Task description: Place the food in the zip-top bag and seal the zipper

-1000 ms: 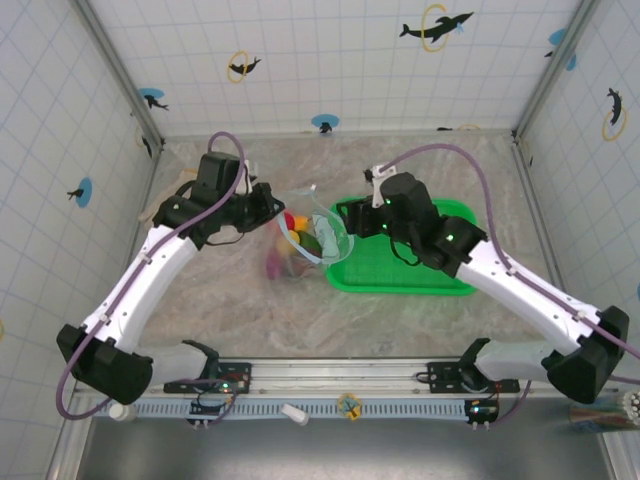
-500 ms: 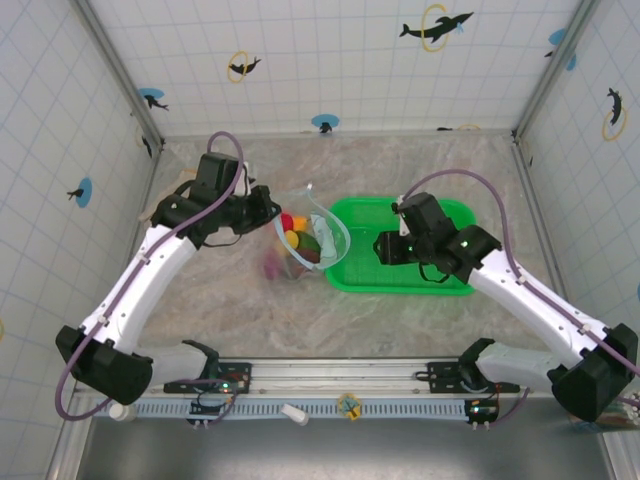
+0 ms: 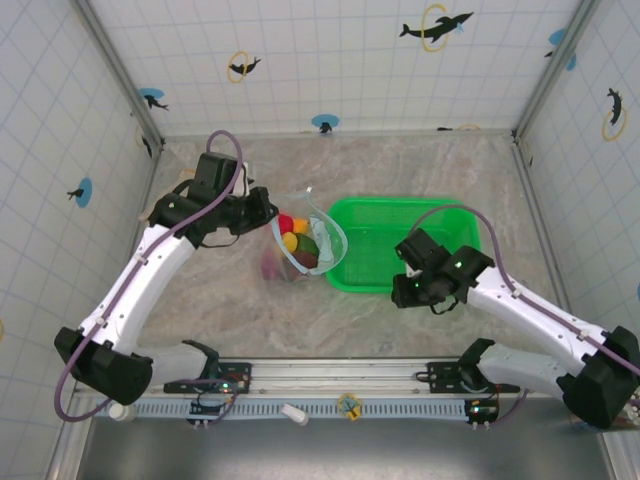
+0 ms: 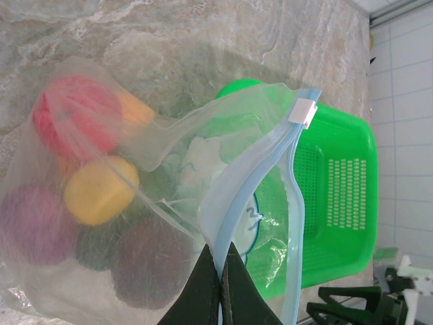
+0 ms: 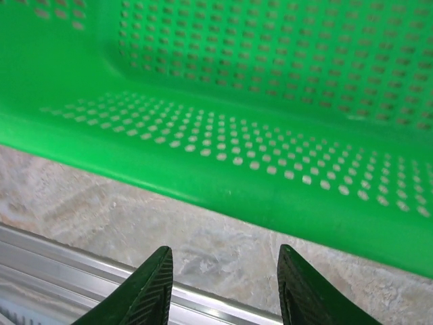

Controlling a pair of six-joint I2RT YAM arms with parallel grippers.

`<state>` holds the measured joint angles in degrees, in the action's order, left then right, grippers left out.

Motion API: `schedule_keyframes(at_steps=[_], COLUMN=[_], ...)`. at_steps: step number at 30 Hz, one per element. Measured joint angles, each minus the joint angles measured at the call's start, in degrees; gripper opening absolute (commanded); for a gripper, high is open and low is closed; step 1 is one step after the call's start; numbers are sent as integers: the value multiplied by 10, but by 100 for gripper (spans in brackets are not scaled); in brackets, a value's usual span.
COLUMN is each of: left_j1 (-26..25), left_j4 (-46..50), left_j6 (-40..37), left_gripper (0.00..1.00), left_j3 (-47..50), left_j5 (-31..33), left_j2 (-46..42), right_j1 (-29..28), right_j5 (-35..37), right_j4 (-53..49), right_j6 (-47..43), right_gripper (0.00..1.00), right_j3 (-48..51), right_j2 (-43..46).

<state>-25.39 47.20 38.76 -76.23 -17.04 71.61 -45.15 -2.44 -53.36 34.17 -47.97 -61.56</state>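
Note:
The zip-top bag [image 3: 318, 232] hangs open-mouthed left of the basket, lifted by my left gripper [image 3: 262, 211]. In the left wrist view, that gripper [image 4: 221, 271] is shut on the bag's mouth edge, pinching the light-blue zipper [image 4: 260, 176] strip; a white slider tab [image 4: 302, 112] sits at its far end. The food [image 3: 295, 240] lies inside the bag: a red piece [image 4: 78, 115], yellow [image 4: 101, 189], magenta [image 4: 30, 223], dark brown [image 4: 145, 264] and others. My right gripper [image 3: 405, 291] is open and holds nothing, low over the tabletop at the basket's near edge [image 5: 223, 252].
The green mesh basket [image 3: 440, 225] stands right of the bag, its near wall [image 5: 270, 189] just ahead of my right fingers. A metal rail [image 5: 81, 271] runs along the table's near edge. Tiled walls enclose the marbled table [image 3: 230, 310].
My right arm has pulled back from the bag's mouth, across the basket to its near edge, its jaws narrowing. The left gripper has kept its hold on the bag.

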Motion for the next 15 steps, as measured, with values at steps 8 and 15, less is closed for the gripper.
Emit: schedule_keyframes(at_steps=[8, 15], left_j1=[0, 0], left_j4=[0, 0], left_j6=[0, 0], left_gripper=[0, 0], left_j3=[1, 1], left_j5=[0, 0], left_j2=[-7, -17], right_j1=[-2, 12], right_j5=[37, 99], right_j4=[26, 98], right_j6=[31, 33], right_gripper=[49, 54], right_j3=[34, 33], right_j2=[-7, -74])
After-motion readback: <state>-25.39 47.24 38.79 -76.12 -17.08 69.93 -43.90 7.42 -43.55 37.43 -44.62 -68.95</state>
